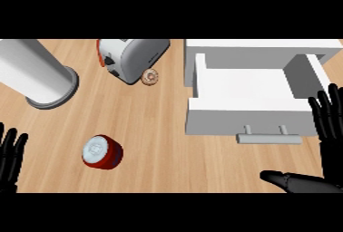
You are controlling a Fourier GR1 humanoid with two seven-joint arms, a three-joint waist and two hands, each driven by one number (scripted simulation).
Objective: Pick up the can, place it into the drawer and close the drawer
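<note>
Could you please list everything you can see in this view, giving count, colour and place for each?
can: 1, red with a silver top, on the counter at lower left, apart from both hands
drawer: 1, white, pulled open at the right, nothing visible inside
drawer handle: 1, grey, on the drawer's front
toaster: 1, silver with a red side, top centre
round pastry: 1, pale brown, beside the toaster
cylinder: 1, pale grey, upper left
counter: 1, light wood, under everything
left hand: 1, black, open, at the left edge
right hand: 1, black, open, at the right edge beside the drawer's front
</note>
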